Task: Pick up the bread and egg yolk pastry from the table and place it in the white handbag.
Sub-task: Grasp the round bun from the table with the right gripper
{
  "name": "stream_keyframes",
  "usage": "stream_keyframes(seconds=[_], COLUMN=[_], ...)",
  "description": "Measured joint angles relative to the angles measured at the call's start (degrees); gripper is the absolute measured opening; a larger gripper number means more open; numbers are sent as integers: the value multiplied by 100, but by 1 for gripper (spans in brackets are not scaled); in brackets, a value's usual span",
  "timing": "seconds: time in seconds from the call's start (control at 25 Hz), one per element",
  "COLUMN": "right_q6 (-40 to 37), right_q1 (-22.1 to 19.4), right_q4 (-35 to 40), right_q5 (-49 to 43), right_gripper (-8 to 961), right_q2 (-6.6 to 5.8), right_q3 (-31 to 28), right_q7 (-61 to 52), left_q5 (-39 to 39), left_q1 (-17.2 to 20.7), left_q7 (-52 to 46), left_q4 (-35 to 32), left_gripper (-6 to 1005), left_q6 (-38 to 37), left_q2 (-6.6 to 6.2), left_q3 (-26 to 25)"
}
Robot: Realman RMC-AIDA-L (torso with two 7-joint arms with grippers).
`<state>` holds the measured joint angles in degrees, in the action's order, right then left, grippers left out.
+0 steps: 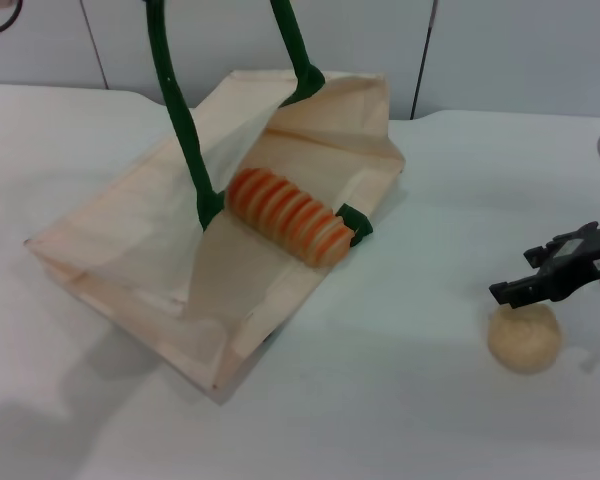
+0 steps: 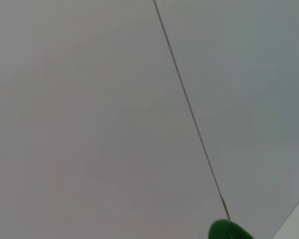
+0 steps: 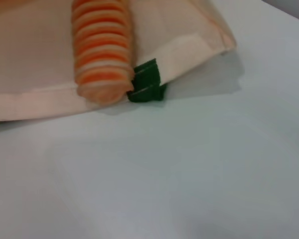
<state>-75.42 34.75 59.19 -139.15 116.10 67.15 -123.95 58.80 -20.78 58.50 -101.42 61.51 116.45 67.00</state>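
Observation:
The white handbag (image 1: 130,250) lies tilted on the table with its mouth open toward my right. Its two green handles (image 1: 180,120) are pulled up out of the head view. The striped orange bread (image 1: 288,215) rests inside the bag's mouth, one end by a green handle tab. The right wrist view shows the bread (image 3: 102,50), the bag's edge (image 3: 30,59) and the tab (image 3: 147,82). The egg yolk pastry (image 1: 525,340) sits on the table at the right. My right gripper (image 1: 515,273) hovers just above it, open and empty. My left gripper is out of view.
The white table (image 1: 400,400) runs wide in front of and to the right of the bag. A pale wall stands behind. The left wrist view shows only that wall and a tip of green handle (image 2: 229,231).

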Motion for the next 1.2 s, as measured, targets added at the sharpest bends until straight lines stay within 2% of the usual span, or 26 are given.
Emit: stream_keyframes(seconds=[0.24,0.84,1.2], right_q6=[-455,-1070,-1491], right_q1=[5,13,-44], right_q4=[364,435,957], right_q5=[-41,-517,-492], right_gripper=[788,788,787], right_q2=[12,25,52], right_q3=[23,-36,10], right_q7=[-140,-402,-582], left_q5=[-19,-106,-143], left_q1=[-25,-75,-75], left_q7=[-5,-4,-5], left_q4=[45,149,154], left_gripper=[170,172,173], left_q6=[0,1,1], left_q2=[-6,-9,-7], left_q3=[15,14,14])
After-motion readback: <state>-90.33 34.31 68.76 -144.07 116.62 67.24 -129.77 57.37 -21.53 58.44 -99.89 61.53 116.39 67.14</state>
